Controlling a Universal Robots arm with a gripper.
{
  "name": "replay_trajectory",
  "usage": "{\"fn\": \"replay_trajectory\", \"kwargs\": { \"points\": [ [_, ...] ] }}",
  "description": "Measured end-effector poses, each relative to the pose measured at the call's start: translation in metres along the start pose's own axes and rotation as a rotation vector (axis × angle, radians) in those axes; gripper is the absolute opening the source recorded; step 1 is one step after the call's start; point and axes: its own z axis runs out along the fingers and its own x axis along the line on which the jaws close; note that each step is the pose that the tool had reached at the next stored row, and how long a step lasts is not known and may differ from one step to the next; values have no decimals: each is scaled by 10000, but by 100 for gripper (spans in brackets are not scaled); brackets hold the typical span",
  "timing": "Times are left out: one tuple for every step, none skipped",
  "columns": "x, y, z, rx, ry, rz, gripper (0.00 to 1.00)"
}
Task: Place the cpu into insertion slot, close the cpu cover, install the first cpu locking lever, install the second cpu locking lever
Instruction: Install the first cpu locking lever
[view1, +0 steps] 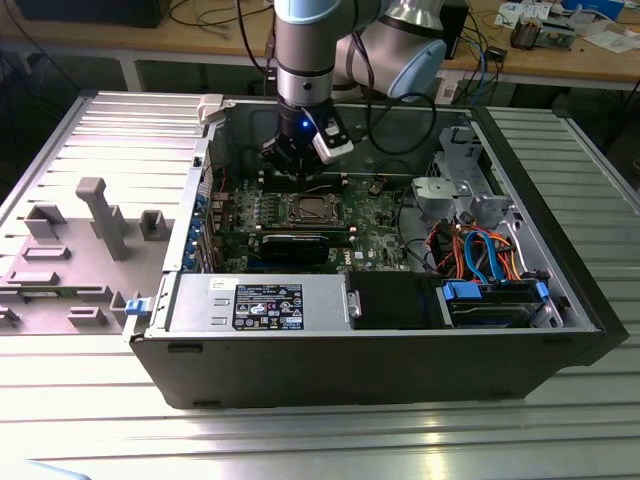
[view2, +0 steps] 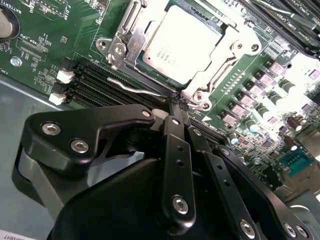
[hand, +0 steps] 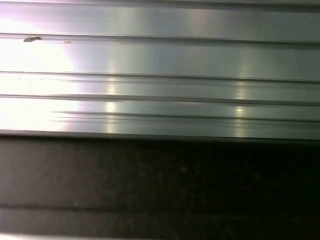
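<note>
The cpu (view2: 182, 42) lies flat in the insertion slot (view2: 106, 46), its pale metal face up. The silver cpu cover (view2: 226, 64) is down around the chip's edges. A thin silver locking lever (view2: 132, 89) runs beside the socket toward my fingertips. My gripper (view2: 177, 106) is shut, its black tips pressed together at the socket's corner, right at the lever's end; whether they touch it I cannot tell. In the exterior view the gripper (view1: 290, 165) hangs just behind the socket with the cpu (view1: 310, 209), inside the open computer case.
Black memory slots (view2: 95, 82) run beside the socket. A black expansion card (view1: 295, 245) lies in front of it, then the power supply (view1: 260, 305). A drive cage with blue and orange cables (view1: 480, 260) stands at the exterior view's right. The case walls (view1: 215, 140) enclose the board.
</note>
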Motion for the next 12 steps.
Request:
{"fn": "replay_trajectory", "kwargs": {
  "points": [
    [-5,0,5,1,0,-1,11],
    [-10,-1,11,1,0,-3,11],
    [-13,-1,15,2,0,-5,11],
    [-19,-1,18,2,1,-5,11],
    [-24,-1,21,2,0,-5,11],
    [-31,-2,24,2,1,-5,11],
    [-36,-2,26,2,1,-6,11],
    [-47,-2,29,1,0,-6,11],
    [-54,-3,30,0,-1,-6,11],
    [-61,-3,31,0,0,-6,11],
    [-77,-3,32,1,0,-6,11],
    [-87,-4,32,1,0,-7,11]
  ]
}}
